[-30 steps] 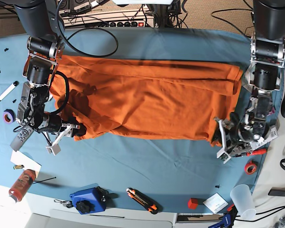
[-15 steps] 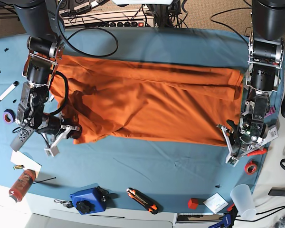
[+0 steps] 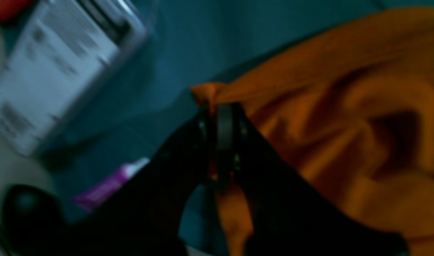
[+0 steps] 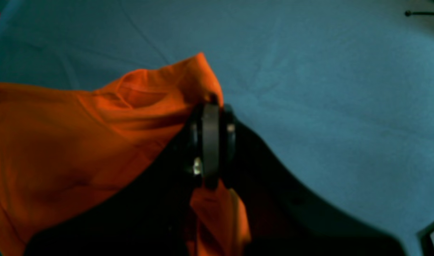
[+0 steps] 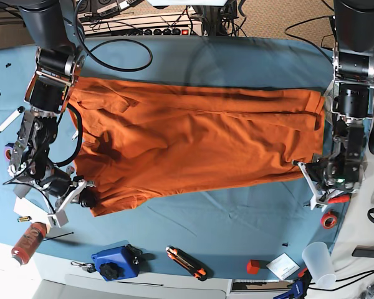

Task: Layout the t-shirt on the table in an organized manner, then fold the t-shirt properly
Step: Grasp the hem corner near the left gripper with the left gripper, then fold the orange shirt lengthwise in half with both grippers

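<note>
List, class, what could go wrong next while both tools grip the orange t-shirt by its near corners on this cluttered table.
1. Each tool, left tool and right tool, pinches only a small bit of the t-shirt, so the cloth may slip out.
2. The remaining folds could get pulled flat unevenly.
3. The right tool works near the spray can, which it might knock.

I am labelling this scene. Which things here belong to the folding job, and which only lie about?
Job:
t-shirt
table
left gripper, shut on its corner
right gripper, likewise

Lying about:
marker
blue box
plastic cup
tape roll
</note>
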You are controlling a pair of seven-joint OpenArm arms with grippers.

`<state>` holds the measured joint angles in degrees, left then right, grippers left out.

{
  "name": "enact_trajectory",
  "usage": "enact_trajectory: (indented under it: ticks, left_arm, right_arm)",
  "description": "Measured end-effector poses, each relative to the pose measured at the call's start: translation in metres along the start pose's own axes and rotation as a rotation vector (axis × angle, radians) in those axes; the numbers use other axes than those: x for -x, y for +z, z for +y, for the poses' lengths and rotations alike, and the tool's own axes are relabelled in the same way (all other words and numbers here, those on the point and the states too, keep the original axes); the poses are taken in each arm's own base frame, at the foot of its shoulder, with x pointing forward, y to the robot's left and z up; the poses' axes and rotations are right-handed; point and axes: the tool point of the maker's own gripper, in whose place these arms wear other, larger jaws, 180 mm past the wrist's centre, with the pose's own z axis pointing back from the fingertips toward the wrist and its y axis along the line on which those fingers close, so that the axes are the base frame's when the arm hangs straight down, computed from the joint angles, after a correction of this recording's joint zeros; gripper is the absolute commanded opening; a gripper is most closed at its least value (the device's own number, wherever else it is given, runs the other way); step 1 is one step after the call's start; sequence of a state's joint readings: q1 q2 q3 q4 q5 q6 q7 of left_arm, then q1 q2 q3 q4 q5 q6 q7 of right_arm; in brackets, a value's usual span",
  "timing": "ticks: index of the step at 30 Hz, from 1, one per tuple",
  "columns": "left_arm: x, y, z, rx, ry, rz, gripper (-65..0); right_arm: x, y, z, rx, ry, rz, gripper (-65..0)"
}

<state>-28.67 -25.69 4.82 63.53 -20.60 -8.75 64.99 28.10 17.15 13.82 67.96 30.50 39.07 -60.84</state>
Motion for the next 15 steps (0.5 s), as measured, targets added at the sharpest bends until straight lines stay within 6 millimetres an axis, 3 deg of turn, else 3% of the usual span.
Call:
enact_trajectory:
  ticks: [5,8,12,15]
  left_arm:
    - [-0.004,0.024,-0.004,0.172,0.128,-0.082,-65.0]
    - [-0.008,0.041,0.000,0.256,0.191,-0.183,-65.0]
    - [0.008,0.049,0.008,0.273,0.242,-0.228,-65.0]
    - [0.024,0.053,0.005,0.288,0.235,-0.239,-65.0]
  right_arm:
    - [0.020,0.008,0.007,0.010,0.050,0.027,-65.0]
    - [0.016,0.017,0.015,0.015,0.094,-0.003,-65.0]
    - [0.008,0.030,0.026,0.023,0.155,-0.039,-65.0]
    - [0.018,0.036,0.030,0.029,0.177,-0.016,-65.0]
